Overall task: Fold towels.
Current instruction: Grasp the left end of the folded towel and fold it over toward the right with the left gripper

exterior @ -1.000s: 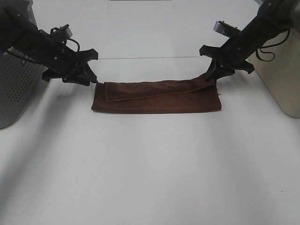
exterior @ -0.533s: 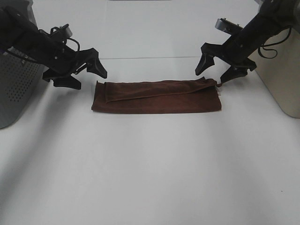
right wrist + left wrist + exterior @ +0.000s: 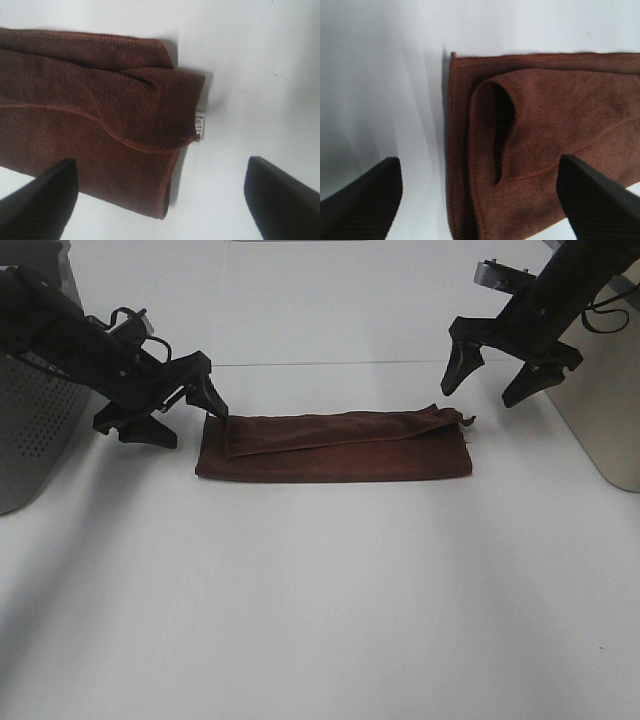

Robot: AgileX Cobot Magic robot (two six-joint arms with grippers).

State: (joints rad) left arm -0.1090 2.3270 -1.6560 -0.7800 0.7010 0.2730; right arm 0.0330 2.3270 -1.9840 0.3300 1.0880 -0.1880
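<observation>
while left pincer [image 3: 195, 427] gapes, towel [image 3: 340, 448] lies folded.

Open table [image 3: 320, 600] before towel [image 3: 333, 447]; grey bin [image 3: 30, 430] blocks left, beige box [image 3: 610, 430] right.

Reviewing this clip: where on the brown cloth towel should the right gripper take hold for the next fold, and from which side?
The far right corner of the brown cloth towel, near its white label. The layers there seem to lift off the white table, so the open right gripper could probably descend from above, just outside the short end, and pinch all layers.
</observation>
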